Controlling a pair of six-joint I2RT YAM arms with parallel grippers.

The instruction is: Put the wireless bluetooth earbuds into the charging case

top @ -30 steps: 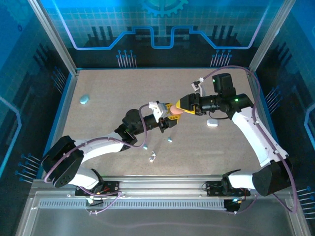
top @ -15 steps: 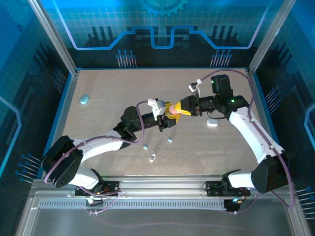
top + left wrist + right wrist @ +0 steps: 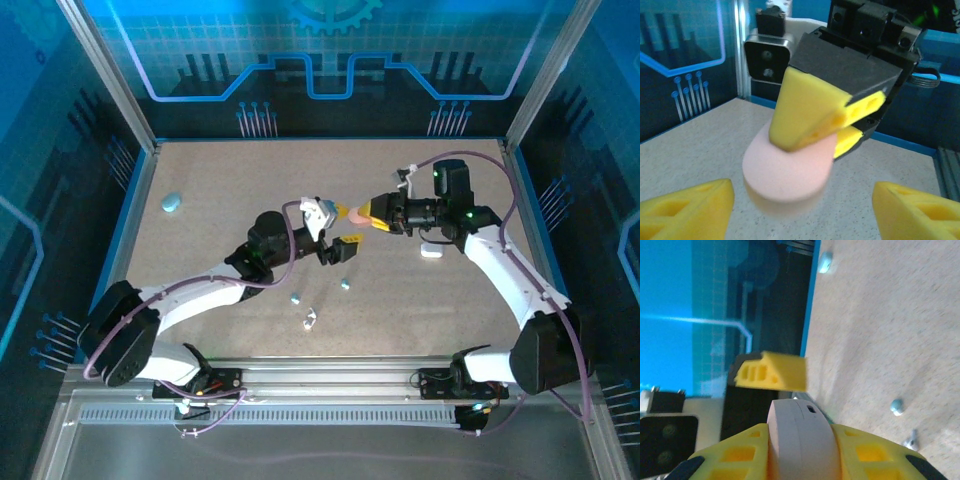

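Right tool (image 3: 361,213) is clamped on the pink case (image 3: 787,172) and holds it off the desk (image 3: 220,180), about mid-frame in the top view. The left wrist view shows one yellow finger above the case's far end and one below, pinching it. Left tool (image 3: 343,228) stands open, its fingers (image 3: 687,207) spread to either side of the case's near end, apart from it. The case looks shut, with no lid gap visible. Contents of the pink case: cannot tell. Earbuds: first light blue earbud (image 3: 295,297) and second light blue earbud (image 3: 345,284) lie loose on the desk just below the tools in the top view. Silvery earbud (image 3: 309,320) lies lower again, toward the bottom edge of the desk; cannot tell whether it is one piece or a pair lying together. Light blue case (image 3: 172,202) rests near the left edge of the desk, well apart from the rest. White case (image 3: 432,250) sits just under the right arm's wrist. Both appear closed, as far as their small size allows. Judgement: the task is early. Nothing is visibly seated in any case, and the blue and silvery earbuds are all left to place. The present step reads as a two-tool handling of the pink case, a handover from the left tool to the right.
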